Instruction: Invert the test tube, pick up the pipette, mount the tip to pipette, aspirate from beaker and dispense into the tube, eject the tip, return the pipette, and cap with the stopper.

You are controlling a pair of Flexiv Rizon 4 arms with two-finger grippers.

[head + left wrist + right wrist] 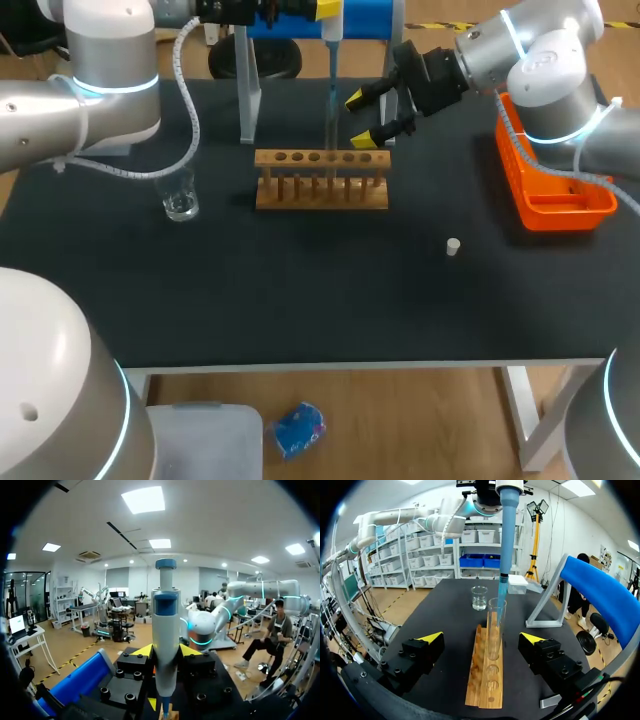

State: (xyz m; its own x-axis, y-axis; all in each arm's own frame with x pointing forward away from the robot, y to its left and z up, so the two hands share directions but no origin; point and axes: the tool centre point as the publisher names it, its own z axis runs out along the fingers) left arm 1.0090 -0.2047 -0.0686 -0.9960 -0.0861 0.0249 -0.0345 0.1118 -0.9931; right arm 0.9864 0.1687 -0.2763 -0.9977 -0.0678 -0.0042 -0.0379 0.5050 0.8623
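The pipette (165,630) is gripped upright between the fingers of the left claw (165,652), and its tip (500,592) is seen inside the mouth of the test tube (496,630), which is stood in the wooden rack (320,190) at the tabletop's (300,290) far middle. The right claw (481,638) is spread wide with nothing held, the rack's right end lying between its fingers and apart from both. In the head view the left claw is cut off at the far edge and the tube is hard to make out.

Pipette (165,630) lower end cut off (left wrist view).
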